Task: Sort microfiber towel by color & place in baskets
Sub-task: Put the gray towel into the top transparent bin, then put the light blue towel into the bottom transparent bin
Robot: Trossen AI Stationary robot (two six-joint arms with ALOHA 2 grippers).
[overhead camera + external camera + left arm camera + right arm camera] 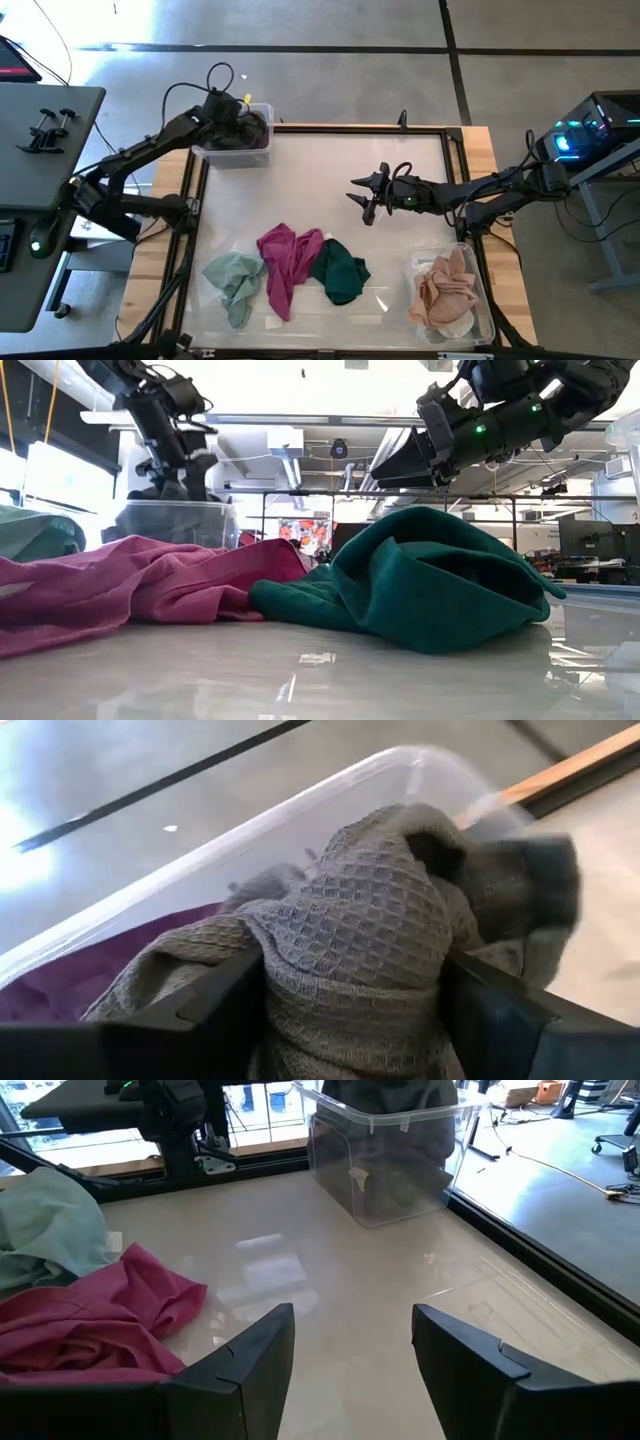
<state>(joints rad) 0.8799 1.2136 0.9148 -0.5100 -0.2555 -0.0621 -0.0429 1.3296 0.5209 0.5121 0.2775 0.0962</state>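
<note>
- The left gripper (243, 118) hangs over the small basket (222, 152) at the far left corner of the table (330, 180).
- Its two dark fingers (215, 1005) stand spread to either side of a grey waffle-weave towel (370, 930); the cloth bulges up between them, and whether the pads are actually touching it is hard to judge from the left wrist view.
- Directly below and ahead of that gripper, inside the same tub, a dark purple towel (70, 985) lies against the clear wall.
- The right gripper (368, 198) hovers above bare tabletop near the middle, well apart from every towel, its fingers (250, 1355) spread with nothing between them.
- Seen past the right gripper's fingers, the small basket stands at the far edge of the table with dark cloth showing through its clear side.
- Nearer the table's front edge than the right gripper, and to its left-arm side, lie three loose towels in a row: a pale green towel (233, 280), a magenta towel (285, 260) and a dark green towel (340, 270).
- The magenta towel overlaps the dark green one's edge and touches the pale green one on its other side.
- The large basket (482, 318) sits at the front right corner, on the right arm's side of its gripper, holding a peach towel (445, 290).
</note>
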